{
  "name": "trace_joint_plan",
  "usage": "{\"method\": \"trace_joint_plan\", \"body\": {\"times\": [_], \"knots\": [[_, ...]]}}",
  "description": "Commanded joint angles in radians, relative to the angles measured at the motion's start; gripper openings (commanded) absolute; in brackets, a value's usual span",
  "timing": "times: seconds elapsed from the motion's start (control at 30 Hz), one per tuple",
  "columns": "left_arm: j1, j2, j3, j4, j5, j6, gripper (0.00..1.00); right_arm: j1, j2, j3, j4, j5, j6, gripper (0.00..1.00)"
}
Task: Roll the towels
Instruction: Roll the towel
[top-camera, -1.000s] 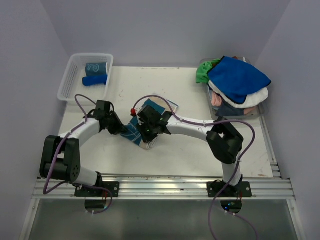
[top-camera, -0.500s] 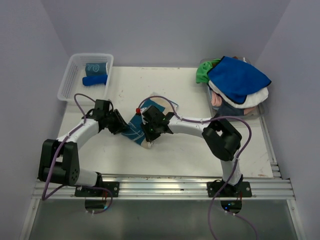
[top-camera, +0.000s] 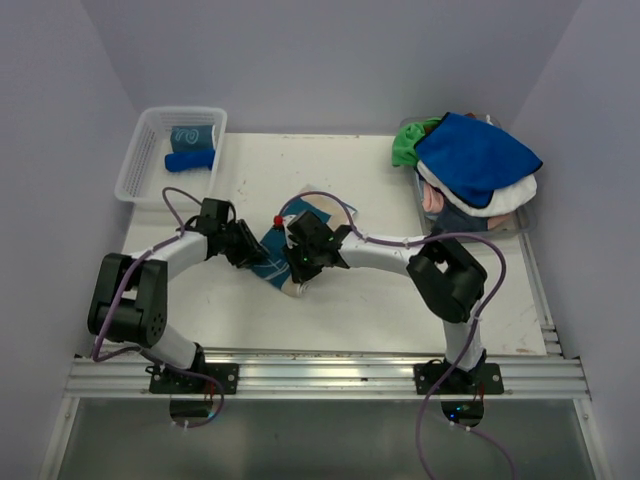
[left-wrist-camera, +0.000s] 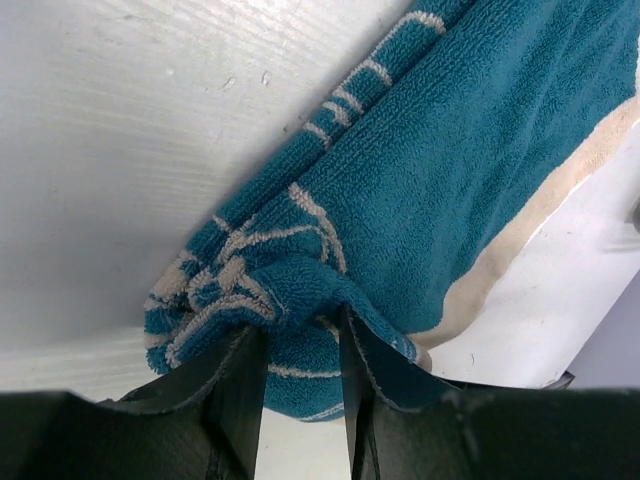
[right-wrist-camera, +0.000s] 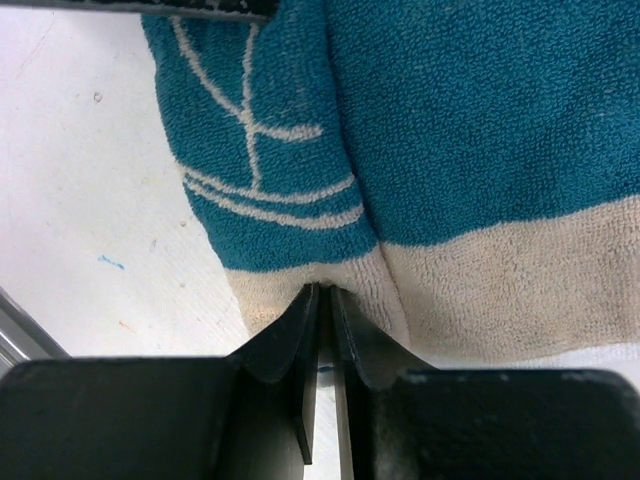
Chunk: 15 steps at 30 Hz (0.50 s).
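Note:
The teal and beige towel with white swirls lies partly rolled at the middle of the table. My left gripper is part open around its rolled teal edge from the left. My right gripper is shut on its beige border from the right. Both grippers sit low, against the table. A pile of other towels, royal blue on top with green, white and pink under it, sits at the back right. A rolled teal towel and a rolled blue towel lie in the basket.
A white basket stands at the back left corner. A clear bin under the towel pile stands at the back right. The two arms meet over the middle of the white table. Purple cables loop above both arms.
Both grippers have stayed nearly in place with the towel between them, and the towel is bunched about as before. The left arm's elbow has swung in toward the centre.

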Motion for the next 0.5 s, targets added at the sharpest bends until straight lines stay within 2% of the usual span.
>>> {"method": "trace_joint_plan", "body": {"times": [0.0,0.07,0.17,0.2,0.3,0.47], "knots": [[-0.005,0.057,0.035,0.042,-0.009,-0.004,0.37,-0.004,-0.044,-0.035,-0.025,0.069,-0.020,0.15],[-0.005,0.070,0.044,0.025,-0.009,-0.001,0.37,0.002,-0.076,-0.019,-0.050,0.103,-0.029,0.19],[-0.005,0.084,0.050,0.011,-0.007,0.009,0.37,0.038,-0.117,-0.013,-0.057,0.195,-0.064,0.31],[-0.005,0.084,0.052,0.005,-0.010,0.014,0.36,0.049,-0.128,-0.015,-0.054,0.215,-0.089,0.41],[-0.005,0.086,0.058,-0.012,-0.021,0.023,0.36,0.092,-0.147,-0.013,-0.036,0.281,-0.122,0.53],[-0.005,0.087,0.061,-0.024,-0.027,0.029,0.36,0.155,-0.141,-0.035,0.042,0.345,-0.225,0.64]]}}
